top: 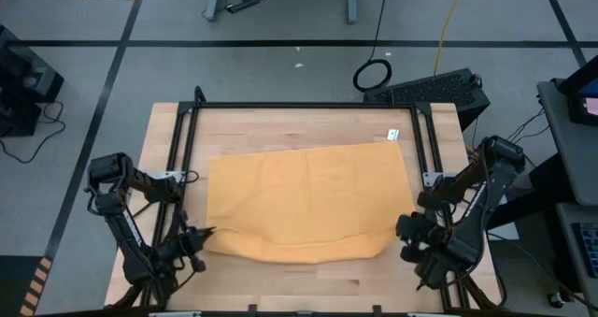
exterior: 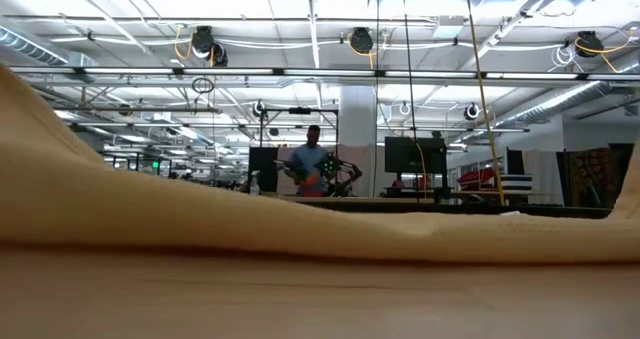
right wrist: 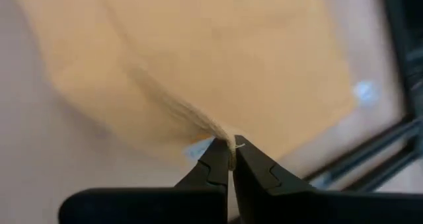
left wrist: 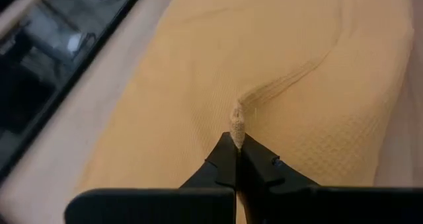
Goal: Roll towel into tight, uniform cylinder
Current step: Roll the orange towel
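Observation:
The mustard-yellow towel (top: 304, 200) lies spread on the wooden table (top: 280, 125). Its near edge is turned over into a rounded fold (top: 299, 252), and its small white label (top: 392, 135) is at the far right corner. My left gripper (top: 202, 235) is shut on the towel at its near left corner. My right gripper (top: 404, 229) is shut on the towel at its near right corner. In the low view the towel (exterior: 200, 219) fills the foreground as a low ridge, higher at the left, and both grippers are hidden. My left gripper pinches a small puckered tuft of the towel (left wrist: 236, 123) between its two fingertips, at the near left end of the fold. A crease runs from the tuft into the cloth. The rest of the towel lies on the table. My right gripper pinches the towel's near right corner (right wrist: 225, 137) between its two fingertips. The cloth gathers into a ridge running away from the fingers. A bit of white (right wrist: 198, 149) shows beside the pinch. The rest of the towel lies on the table.
A black metal frame (top: 299, 107) runs around the table's far, left and right sides. A dark keyboard-like box (top: 430, 88) sits beyond the far right corner. Bare wood shows along the near edge (top: 308, 284). A person (exterior: 313, 159) stands far off in the room.

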Action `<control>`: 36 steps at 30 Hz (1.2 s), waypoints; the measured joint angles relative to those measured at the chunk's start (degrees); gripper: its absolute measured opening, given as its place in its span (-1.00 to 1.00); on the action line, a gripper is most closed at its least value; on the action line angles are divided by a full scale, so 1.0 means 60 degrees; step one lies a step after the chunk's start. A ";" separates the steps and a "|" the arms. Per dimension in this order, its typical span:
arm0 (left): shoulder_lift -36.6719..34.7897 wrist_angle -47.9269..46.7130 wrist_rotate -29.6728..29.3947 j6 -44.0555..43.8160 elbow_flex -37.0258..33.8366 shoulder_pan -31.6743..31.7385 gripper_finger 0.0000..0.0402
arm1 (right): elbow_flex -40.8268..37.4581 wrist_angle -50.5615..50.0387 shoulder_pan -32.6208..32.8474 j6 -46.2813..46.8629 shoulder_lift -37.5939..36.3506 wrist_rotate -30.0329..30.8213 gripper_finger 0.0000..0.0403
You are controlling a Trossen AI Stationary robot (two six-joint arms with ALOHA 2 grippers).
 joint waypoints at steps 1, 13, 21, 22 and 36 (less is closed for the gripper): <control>0.0000 -0.0006 0.0213 -0.0369 -0.0063 0.0000 -0.99 | -0.0222 -0.0019 -0.0047 0.0023 0.0002 0.0235 -1.00; -0.0228 0.2291 0.4068 -0.1885 -0.0468 0.1073 -0.96 | -0.3108 0.0196 0.0120 0.3246 0.0003 -0.2852 -1.00; -0.2193 0.1776 0.3968 -0.1673 -0.0283 0.1130 -0.95 | -0.2507 -0.0001 0.0269 0.3620 -0.0766 -0.2626 -1.00; -0.2425 0.1753 0.3968 -0.1670 -0.0283 0.1104 -0.95 | -0.2417 0.0001 0.0269 0.3823 -0.0932 -0.2638 -1.00; -0.4970 0.1005 0.3120 -0.1032 -0.0272 0.1166 -0.95 | -0.0240 0.0166 0.0256 0.5679 -0.3003 -0.3119 -1.00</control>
